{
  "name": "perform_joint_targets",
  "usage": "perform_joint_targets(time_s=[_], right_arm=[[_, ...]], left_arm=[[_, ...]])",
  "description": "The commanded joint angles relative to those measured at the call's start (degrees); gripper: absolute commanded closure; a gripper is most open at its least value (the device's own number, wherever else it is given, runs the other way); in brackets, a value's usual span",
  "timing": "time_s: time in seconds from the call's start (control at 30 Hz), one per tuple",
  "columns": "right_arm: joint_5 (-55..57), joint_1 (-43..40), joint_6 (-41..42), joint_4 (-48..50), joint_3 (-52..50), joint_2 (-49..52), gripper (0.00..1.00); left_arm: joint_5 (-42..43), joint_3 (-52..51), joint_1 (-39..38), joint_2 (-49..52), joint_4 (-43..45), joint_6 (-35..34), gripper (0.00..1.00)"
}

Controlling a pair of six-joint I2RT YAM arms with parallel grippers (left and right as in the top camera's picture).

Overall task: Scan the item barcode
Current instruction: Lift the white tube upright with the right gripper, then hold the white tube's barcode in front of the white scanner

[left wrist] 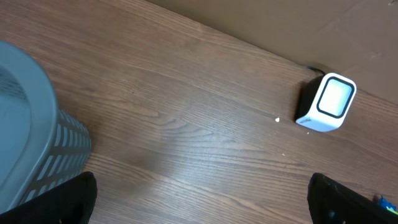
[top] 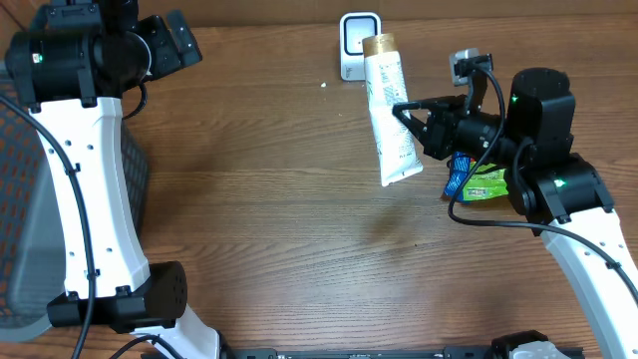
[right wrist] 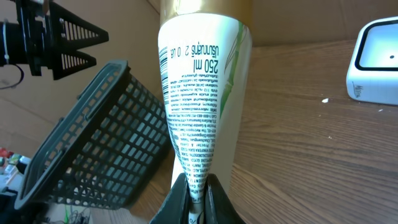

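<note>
A white tube [top: 389, 110] with a gold cap is held over the wooden counter [top: 259, 199] by the right end effector [top: 411, 118], whose 2 fingers are pressed together on the tube about midway along its length. The cap points to the far edge of the counter and, seen from overhead, lies just beside the small white scanner [top: 357, 40] standing there. The 2 do not touch. In the right wrist view the tube rises straight up from the fingers, its side of fine black print and a "250 ml" marking turned to the camera.

The left end effector [left wrist: 205, 205] hangs at the far left corner with its fingers spread wide and nothing between them. Its camera looks down on bare wood, with the scanner's pale window at upper right.

A grey slatted basket [top: 20, 199] stands at the left edge of the counter, beside the left arm. On the right, partly under the right arm, lie a green packet [top: 488, 184] and a blue item [top: 459, 175], close together and well apart from the scanner.
</note>
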Motion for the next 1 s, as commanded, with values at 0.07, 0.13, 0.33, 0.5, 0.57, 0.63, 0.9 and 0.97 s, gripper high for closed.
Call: perform_joint_targets(time_s=[0.07,0.13,0.33,0.5,0.57,0.63,0.9,0.97], right_arm=[[0.83,-0.17,0.28,2.01,0.46,-1.75,0.96],[4.31,-0.07,0.28,1.90,0.46,-1.49,0.96],[20.15,2.47,-1.68,2.03,0.81,1.99,0.96],[29.83,4.83,-5.03,-0.07,6.60,7.89,0.96],[32.50,5.38,-7.41,-3.15,12.13,11.50,0.96],[35.56,5.86,-9.60,-6.36,18.36,15.28,0.96],[56.00,9.60,-20.11,-16.06,41.64,31.17,0.96],[62.47,10.97,-22.88,-15.74,43.36,34.01,0.96]], left_arm=[[-0.02,1.14,-0.74,-0.13,0.02,-0.37,0.01],[-0.02,1.14,-0.74,-0.13,0.02,-0.37,0.00],[0.00,1.14,-0.74,-0.13,0.04,-0.37,0.00],[-0.02,1.14,-0.74,-0.13,0.02,-0.37,0.00],[-0.02,1.14,-0.74,-0.13,0.04,-0.37,0.00],[-0.02,1.14,-0.74,-0.13,0.04,-0.37,0.00],[0.00,1.14,-0.74,-0.13,0.02,-0.37,0.00],[-0.02,1.14,-0.74,-0.13,0.04,-0.37,0.00]])
